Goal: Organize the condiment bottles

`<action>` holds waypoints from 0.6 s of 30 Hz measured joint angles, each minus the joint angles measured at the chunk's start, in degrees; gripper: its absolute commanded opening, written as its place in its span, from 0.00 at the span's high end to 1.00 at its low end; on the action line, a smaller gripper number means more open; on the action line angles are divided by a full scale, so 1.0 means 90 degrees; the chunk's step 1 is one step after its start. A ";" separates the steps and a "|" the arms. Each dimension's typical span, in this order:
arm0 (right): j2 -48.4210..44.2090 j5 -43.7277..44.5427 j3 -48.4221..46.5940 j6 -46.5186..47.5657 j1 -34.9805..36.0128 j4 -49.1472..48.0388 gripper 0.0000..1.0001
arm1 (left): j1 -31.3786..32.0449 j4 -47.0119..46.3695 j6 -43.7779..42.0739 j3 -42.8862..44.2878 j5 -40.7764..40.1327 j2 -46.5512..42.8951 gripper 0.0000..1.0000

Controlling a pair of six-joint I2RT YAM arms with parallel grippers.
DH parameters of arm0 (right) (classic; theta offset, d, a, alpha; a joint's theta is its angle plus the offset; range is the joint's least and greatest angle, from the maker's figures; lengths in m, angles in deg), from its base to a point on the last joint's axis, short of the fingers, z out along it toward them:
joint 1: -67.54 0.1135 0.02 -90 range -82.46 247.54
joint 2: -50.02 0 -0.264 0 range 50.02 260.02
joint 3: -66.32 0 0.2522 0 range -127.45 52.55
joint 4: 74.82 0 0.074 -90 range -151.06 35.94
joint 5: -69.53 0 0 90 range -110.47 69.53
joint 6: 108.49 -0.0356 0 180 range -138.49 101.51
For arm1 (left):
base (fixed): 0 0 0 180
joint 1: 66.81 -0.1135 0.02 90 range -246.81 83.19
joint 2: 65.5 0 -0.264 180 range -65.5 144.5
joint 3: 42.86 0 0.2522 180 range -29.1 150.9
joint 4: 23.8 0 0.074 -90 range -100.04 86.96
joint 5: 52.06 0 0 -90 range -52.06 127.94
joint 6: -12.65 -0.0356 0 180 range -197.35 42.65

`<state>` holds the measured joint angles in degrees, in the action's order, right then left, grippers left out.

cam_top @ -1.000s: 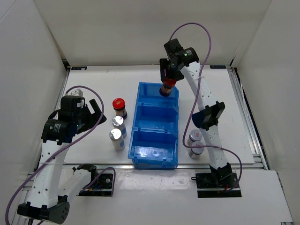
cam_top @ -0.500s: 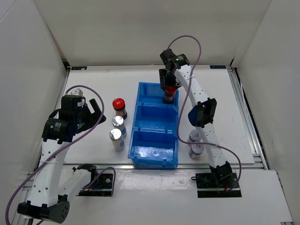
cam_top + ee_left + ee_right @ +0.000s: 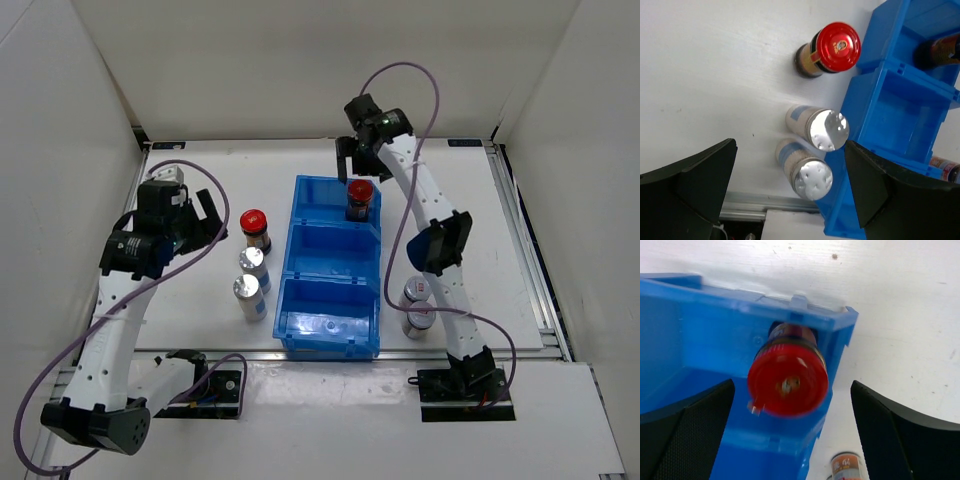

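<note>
Right claw: the right claw [image 3: 355,163] hangs with its fingers spread wide and nothing between them, above the far end of the blue bin [image 3: 330,345].
Bottle in the bin: a red-capped bottle [image 3: 360,197] stands upright in the far compartment, directly under that claw and clear of both fingers.
Left claw: the left claw [image 3: 208,228] is also spread and empty, above the table left of the bin.
Bottles on the left: a second red-capped bottle [image 3: 254,228] and two silver-topped bottles [image 3: 253,262] stand just left of the bin.
Bottles on the right: two red-marked bottles [image 3: 416,292] stand side by side right of the bin.
Change: half a second ago the right claw was closed around the bottle; it has since let go and risen.
Writing: labels too small to read.
</note>
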<state>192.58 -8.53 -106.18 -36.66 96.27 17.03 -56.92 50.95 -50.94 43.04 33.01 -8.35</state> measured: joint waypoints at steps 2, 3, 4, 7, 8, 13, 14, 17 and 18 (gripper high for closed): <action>-0.0406 0.0017 0.0000 -0.0058 0.0019 -0.0007 0.00 | 0.0000 -0.0311 -0.0209 0.0000 -0.0010 0.0078 0.01; -0.0624 0.0019 0.0000 -0.0083 0.0032 -0.0005 0.00 | 0.0000 -0.0527 -0.0330 0.0000 0.0027 0.0112 0.01; -0.0896 0.0019 -0.0005 -0.0107 0.0041 -0.0012 0.00 | 0.0000 -0.0799 -0.0461 0.0000 0.0092 0.0158 0.01; -0.1724 -0.0046 -0.0029 -0.0107 0.0053 -0.0034 0.00 | 0.0063 -0.1610 -0.0818 -0.0005 0.0389 0.0379 0.01; -0.2013 -0.0134 -0.0022 -0.0104 0.0049 -0.0046 0.00 | 0.0141 -0.1848 -0.0942 0.0012 0.0493 0.0539 0.01; -0.3298 -0.0488 0.0610 -0.0104 -0.0279 -0.0153 0.00 | 0.0748 -0.2424 -0.1615 0.0857 0.0753 0.2276 0.01; -0.3478 -0.0525 0.0809 -0.0104 -0.0374 -0.0151 0.00 | 0.0828 -0.2548 -0.1690 0.1035 0.0741 0.2667 0.01; -0.3755 -0.0680 0.1353 -0.0104 -0.0629 -0.0151 0.00 | 0.0969 -0.2611 -0.1826 0.1336 0.0680 0.3538 0.01; -0.3781 -0.0733 0.1525 -0.0104 -0.0712 -0.0146 0.00 | 0.0971 -0.2591 -0.1863 0.1353 0.0617 0.3730 0.01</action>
<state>158.55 -15.13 -92.46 -37.60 89.86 15.71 -48.18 27.63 -67.70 55.21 38.57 25.22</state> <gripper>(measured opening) 0.998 0.992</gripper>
